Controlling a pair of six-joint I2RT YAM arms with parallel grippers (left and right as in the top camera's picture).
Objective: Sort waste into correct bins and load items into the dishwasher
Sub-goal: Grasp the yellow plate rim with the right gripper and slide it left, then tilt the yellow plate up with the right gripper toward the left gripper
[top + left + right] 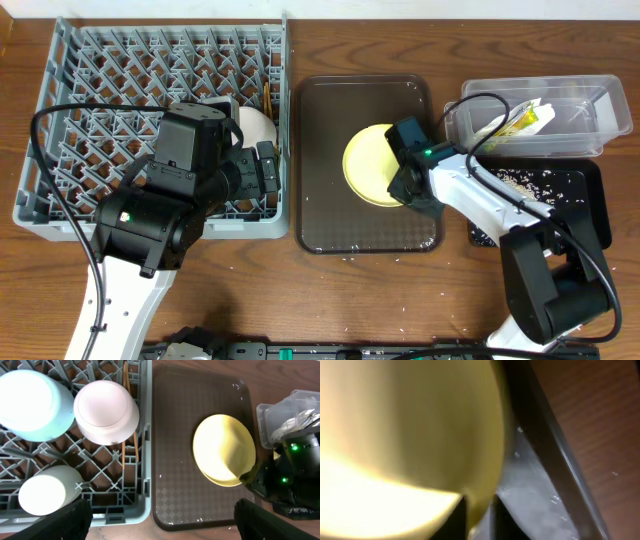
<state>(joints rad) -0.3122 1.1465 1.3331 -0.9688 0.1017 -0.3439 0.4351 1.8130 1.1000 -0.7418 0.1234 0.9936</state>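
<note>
Since the right gripper (403, 188) is pinched on the near-right rim of the yellow plate (366, 163) — which looks tipped up off the brown tray (330, 215) — next is probably carrying it left into the grey rack (110, 60), where the left gripper (162, 512) hovers wide open.

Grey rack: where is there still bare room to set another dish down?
The rack looks bare along its far rows and whole left side. Its near right corner is crowded: blue bowl, white bowl, cup and chopsticks, under the left arm.
</note>
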